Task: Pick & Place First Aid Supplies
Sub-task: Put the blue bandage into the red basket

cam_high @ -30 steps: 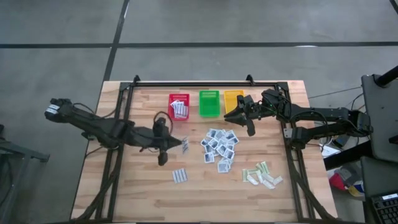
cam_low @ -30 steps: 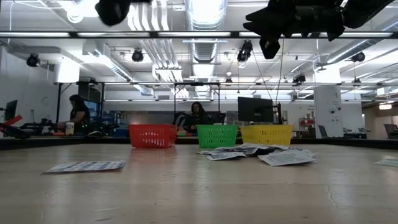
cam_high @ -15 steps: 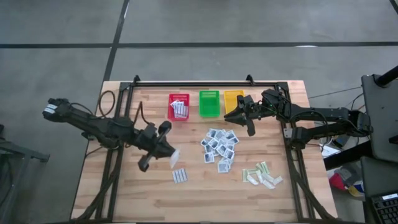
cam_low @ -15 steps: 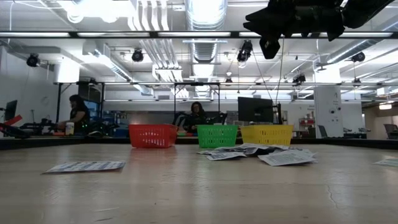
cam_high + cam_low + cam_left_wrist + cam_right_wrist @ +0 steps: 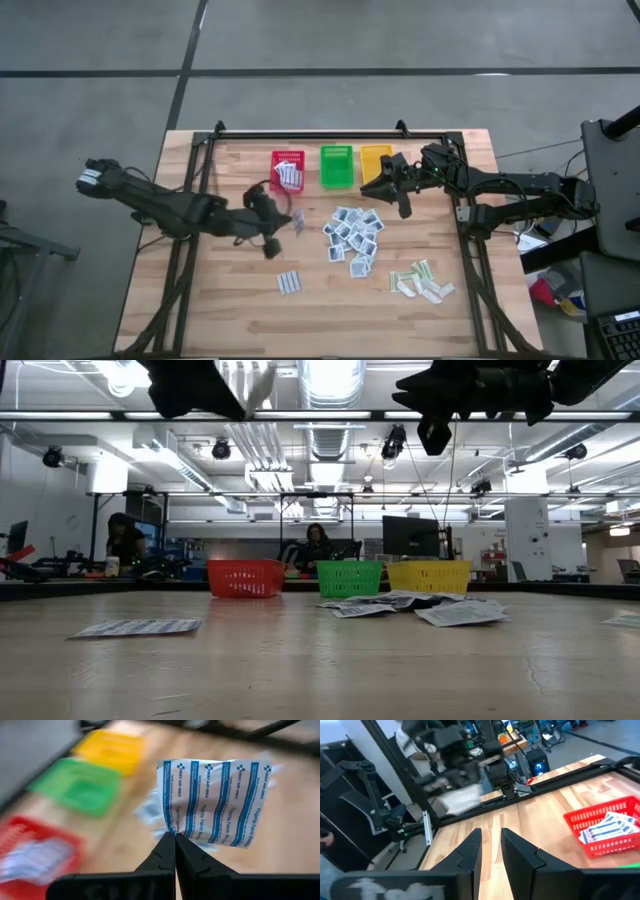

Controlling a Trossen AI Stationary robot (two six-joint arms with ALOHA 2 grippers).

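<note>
Left gripper: the dark two-finger left gripper (image 5: 171, 841) is pinched shut on one corner of a white oblong packet with blue stripes (image 5: 215, 802), held clear above the wooden table (image 5: 230, 290).
What changed: half a second ago the left gripper hung lower and nearer the front of the table, just above the small cluster of striped packets (image 5: 289, 283); it has since swung back up and toward the red plastic basket (image 5: 288, 171), the packet still in its grip.
Meaning for the task: this looks like the carry leg, with a handover to the right gripper likely next.
Right gripper: the right gripper (image 5: 392, 189) has stayed just in front of the yellow plastic basket (image 5: 374, 160), fingers a narrow gap apart, holding nothing.
Still waiting: the pile of small square white-blue packets (image 5: 352, 236) and the pale green-beige strips (image 5: 421, 281) lie on the table.
</note>
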